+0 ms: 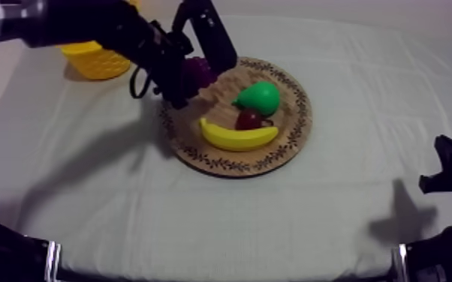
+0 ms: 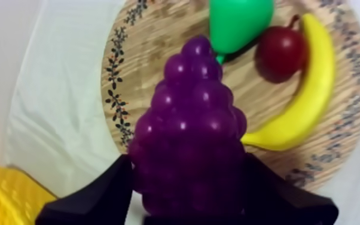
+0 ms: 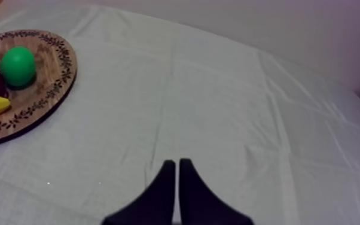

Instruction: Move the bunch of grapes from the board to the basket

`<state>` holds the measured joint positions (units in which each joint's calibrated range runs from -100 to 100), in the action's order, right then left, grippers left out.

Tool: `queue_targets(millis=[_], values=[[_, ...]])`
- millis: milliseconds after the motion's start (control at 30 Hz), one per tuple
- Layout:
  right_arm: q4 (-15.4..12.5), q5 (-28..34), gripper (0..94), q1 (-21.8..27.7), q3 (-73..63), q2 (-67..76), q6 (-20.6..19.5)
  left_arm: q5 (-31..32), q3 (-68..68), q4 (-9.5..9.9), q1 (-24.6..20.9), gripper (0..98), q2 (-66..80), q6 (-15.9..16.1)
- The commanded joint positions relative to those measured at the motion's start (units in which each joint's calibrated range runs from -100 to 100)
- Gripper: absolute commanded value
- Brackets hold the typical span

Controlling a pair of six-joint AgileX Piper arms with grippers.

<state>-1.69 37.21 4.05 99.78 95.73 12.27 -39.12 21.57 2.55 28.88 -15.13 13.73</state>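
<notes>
My left gripper [image 1: 191, 75] is shut on the purple bunch of grapes [image 1: 197, 71] over the far left edge of the wooden board [image 1: 289, 127]. Close up, the grapes [image 2: 188, 143] sit between its two black fingers [image 2: 92, 197], held above the board's rim [image 2: 119, 90]. The yellow basket [image 1: 94, 60] stands at the far left of the table, and its corner [image 2: 6, 194] lies just beside the gripper. My right gripper [image 3: 177, 179] rests shut over bare cloth near the table's right front, low at the right side [image 1: 450, 169].
On the board lie a green pear [image 1: 259, 96], a small red fruit [image 1: 249, 118] and a banana [image 1: 238, 136]. These also appear beyond the grapes: pear [image 2: 239, 21], red fruit [image 2: 281, 52], banana [image 2: 302, 99]. Bare cloth spreads to the front and right.
</notes>
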Motion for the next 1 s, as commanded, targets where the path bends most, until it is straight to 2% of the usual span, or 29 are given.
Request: queue_targets(millis=[0,200,400,600,967], values=[[0.01,-0.04,0.5,0.01,-0.01,0.02,0.00,0.51,4.44,0.03,0.77,44.1,6.17,-1.86],[0.01,-0.04,0.5,0.01,-0.01,0.02,0.01,0.52,9.36,0.19,2.38,44.6,14.05,-6.72],[0.01,-0.04,0.5,0.01,-0.01,0.02,0.01,-0.35,11.42,1.29,1.48,42.8,19.21,-12.67],[0.01,-0.04,0.5,0.01,-0.01,0.02,0.01,-4.40,8.98,1.21,-2.11,43.0,22.87,-15.68],[0.01,-0.04,0.5,0.01,-0.01,0.02,0.01,-12.27,4.43,0.51,-11.95,42.8,26.87,-18.65]])
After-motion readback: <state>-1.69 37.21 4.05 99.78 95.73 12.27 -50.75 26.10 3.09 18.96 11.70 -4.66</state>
